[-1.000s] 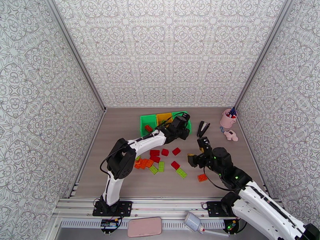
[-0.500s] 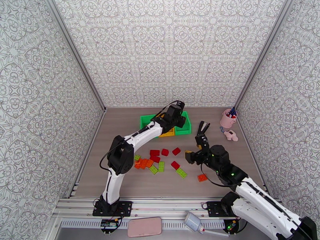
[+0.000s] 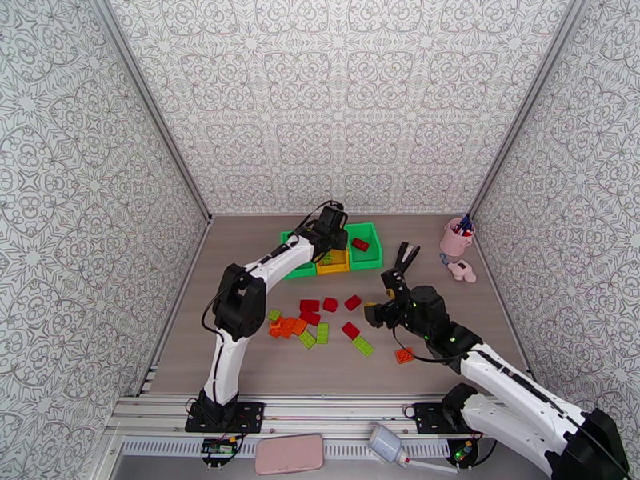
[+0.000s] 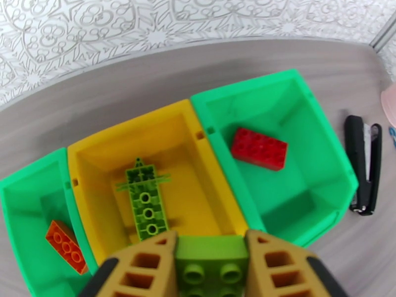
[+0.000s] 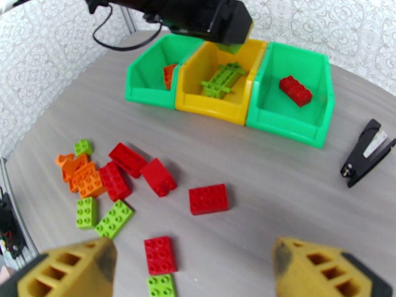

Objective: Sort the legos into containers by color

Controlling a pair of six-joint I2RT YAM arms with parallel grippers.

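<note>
Between the fingers of my left gripper sits a lime green lego; the gripper is shut on it just above the near rim of the yellow container. That bin holds a long green lego. The right green container holds a red lego, and the left green one an orange lego. My right gripper hangs open over the table, above loose red legos and near the orange and green ones. From above, the left gripper is over the bins and the right gripper is right of the pile.
A black stapler lies right of the bins. A pink pen cup and a small pink toy stand at the far right. One orange brick lies beside my right arm. Patterned walls close in three sides.
My left gripper has carried the green lego leftward along the row of bins, from the right green one to the yellow one. The right gripper shifted slightly left.
</note>
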